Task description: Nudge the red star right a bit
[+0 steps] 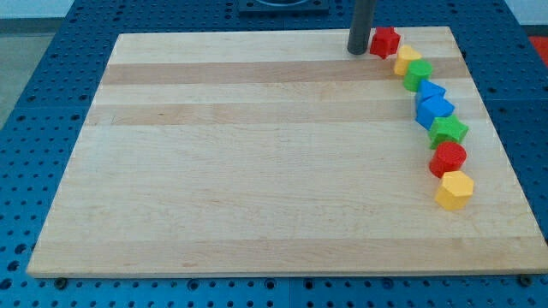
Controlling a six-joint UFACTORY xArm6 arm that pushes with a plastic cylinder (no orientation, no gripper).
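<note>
The red star (pixel 385 41) lies near the top right of the wooden board (pixel 257 154), at the head of a curved line of blocks. My tip (pixel 357 50) stands just to the left of the red star, close to it or touching it. Below the star run a yellow block (pixel 407 59), a green block (pixel 418 74), two blue blocks (pixel 431 91) (pixel 435 111), a green star (pixel 449 131), a red round block (pixel 448 158) and a yellow hexagon block (pixel 454 189).
The board lies on a blue perforated table (pixel 51 128). The board's right edge (pixel 501 145) runs close to the line of blocks. The top edge is just above the red star.
</note>
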